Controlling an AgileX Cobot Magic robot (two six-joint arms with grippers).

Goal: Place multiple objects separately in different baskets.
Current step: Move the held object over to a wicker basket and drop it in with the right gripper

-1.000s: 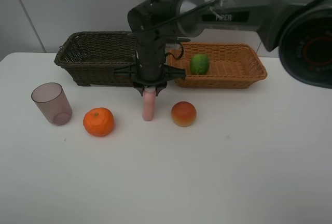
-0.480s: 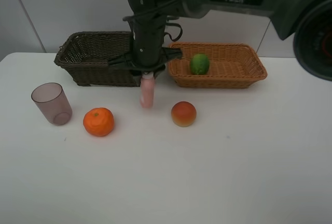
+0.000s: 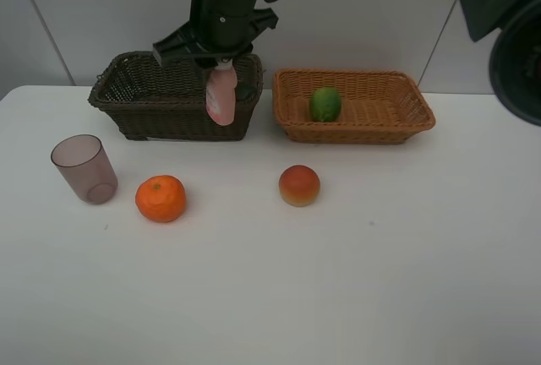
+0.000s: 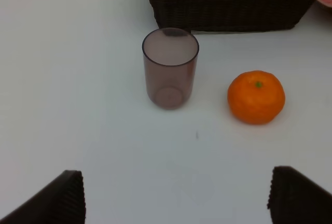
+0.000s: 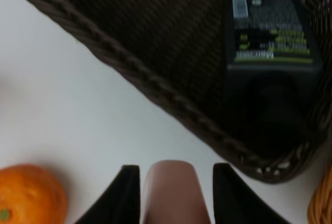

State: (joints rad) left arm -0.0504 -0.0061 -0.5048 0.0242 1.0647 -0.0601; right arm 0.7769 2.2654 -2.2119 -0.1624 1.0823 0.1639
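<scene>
Over the near wall of the dark basket (image 3: 127,99), your right gripper (image 3: 221,68) pinches the pink bottle (image 3: 221,101), hanging clear of the table (image 3: 380,280). Your left gripper (image 4: 176,198) hovers at the left, spread wide, near the cup (image 4: 170,68).

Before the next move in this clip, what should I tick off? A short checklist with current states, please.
1. Grip: right end effector shut on pink bottle, which is off the table: ok.
2. Bottle above dark basket opening: it hangs outside the near rim: not ok.
3. Bottle's base higher than that rim: cannot tell.
4. Landing spot: black bottle lies at one end of the basket, with bare weave beside it: ok.
5. Left end effector open, holding nothing, near cup and tangerine: ok.
</scene>
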